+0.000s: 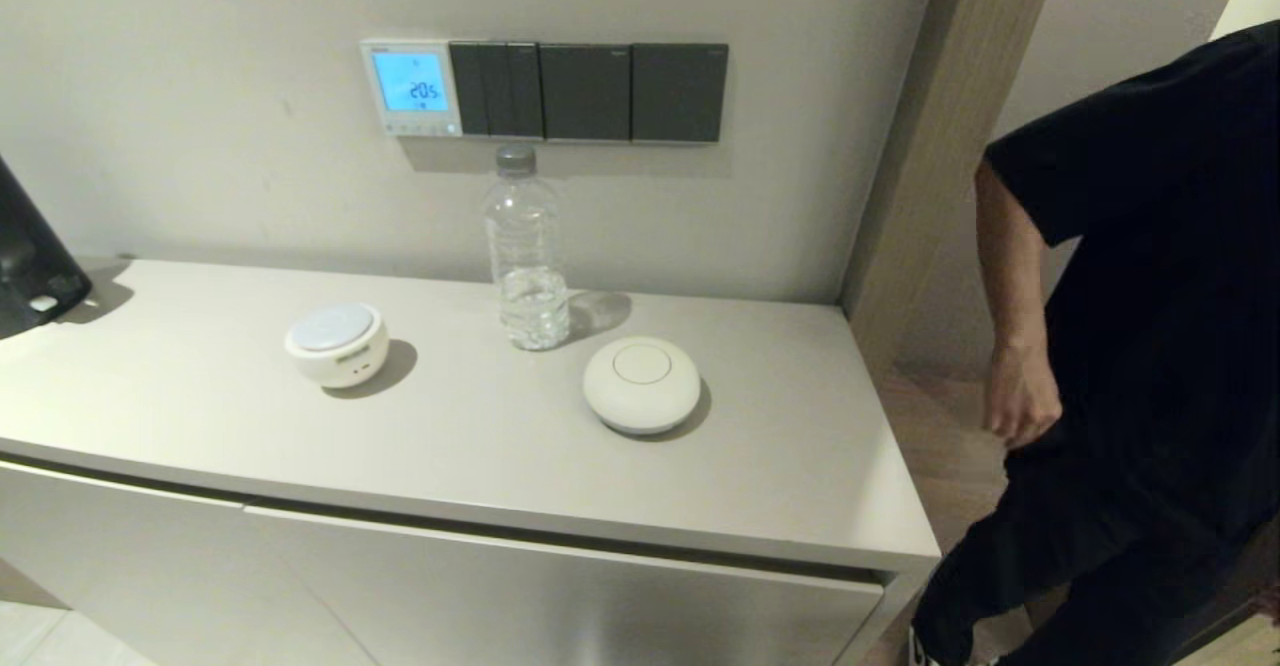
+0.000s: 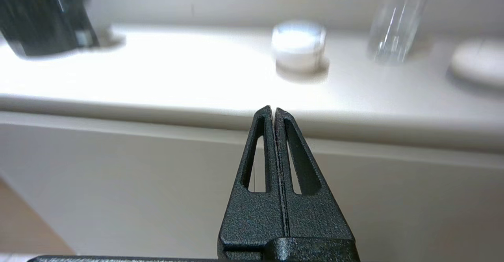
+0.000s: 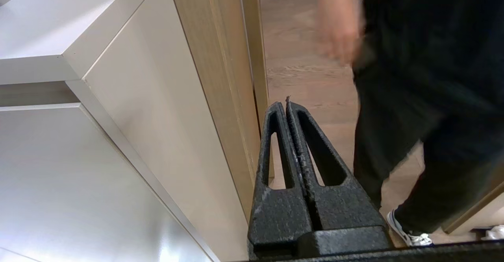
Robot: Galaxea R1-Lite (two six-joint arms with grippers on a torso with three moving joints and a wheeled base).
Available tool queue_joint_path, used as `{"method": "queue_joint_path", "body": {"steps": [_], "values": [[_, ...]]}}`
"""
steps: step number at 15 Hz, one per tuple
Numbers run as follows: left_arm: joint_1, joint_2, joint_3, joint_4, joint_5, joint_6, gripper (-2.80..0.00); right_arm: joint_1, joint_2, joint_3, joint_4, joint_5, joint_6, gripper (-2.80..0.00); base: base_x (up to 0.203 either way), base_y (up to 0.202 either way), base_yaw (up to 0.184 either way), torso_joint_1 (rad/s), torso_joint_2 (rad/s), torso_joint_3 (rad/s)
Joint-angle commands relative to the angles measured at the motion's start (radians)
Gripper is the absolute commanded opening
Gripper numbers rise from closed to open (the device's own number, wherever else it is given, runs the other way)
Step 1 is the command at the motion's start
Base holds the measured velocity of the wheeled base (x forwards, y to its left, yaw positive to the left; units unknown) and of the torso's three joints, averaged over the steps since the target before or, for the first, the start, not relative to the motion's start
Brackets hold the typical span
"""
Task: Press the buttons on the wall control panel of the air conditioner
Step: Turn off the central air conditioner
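The air conditioner's wall control panel (image 1: 411, 87) is a small white square plate on the wall, its screen lit blue with digits. The buttons (image 1: 412, 127) are a row of tiny white keys along its bottom edge. Neither gripper shows in the head view. My left gripper (image 2: 273, 109) is shut and empty, held low in front of the cabinet's front edge, well below the panel. My right gripper (image 3: 285, 104) is shut and empty, low beside the cabinet's right end, pointing forward.
Dark grey switch plates (image 1: 590, 92) sit right of the panel. On the cabinet top (image 1: 480, 436) stand a clear water bottle (image 1: 525, 251), a white round speaker (image 1: 336, 344), a white dome (image 1: 642, 384) and a black object (image 1: 30, 256). A person in black (image 1: 1150, 346) stands at right.
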Motion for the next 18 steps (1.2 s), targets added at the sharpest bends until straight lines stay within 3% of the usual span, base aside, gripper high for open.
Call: {"method": "queue_joint_path", "body": {"steps": [1,5,10,14,18], "values": [[0.0,0.205,-0.156,-0.007,-0.002,-0.001,-2.8,0.0,0.001,0.003,0.0,0.001,0.0,-2.8,0.0,0.0,0.0,0.0,0.0,0.0],[0.0,0.448,-0.301,-0.058,-0.03,-0.009,-2.8,0.0,0.001,0.003,0.0,0.0,0.0,-2.8,0.0,0.0,0.0,0.0,0.0,0.0],[-0.007,0.778,-0.36,-0.297,-0.094,-0.017,-2.8,0.0,0.001,0.003,0.0,0.0,0.0,-2.8,0.0,0.0,0.0,0.0,0.0,0.0],[-0.104,1.035,-0.452,-0.44,-0.102,-0.031,-2.8,0.0,0.001,0.003,0.0,0.0,0.0,-2.8,0.0,0.0,0.0,0.0,0.0,0.0],[-0.201,1.235,-0.619,-0.49,-0.103,-0.074,-2.8,0.0,0.001,0.003,0.0,0.0,0.0,-2.8,0.0,0.0,0.0,0.0,0.0,0.0]]}}
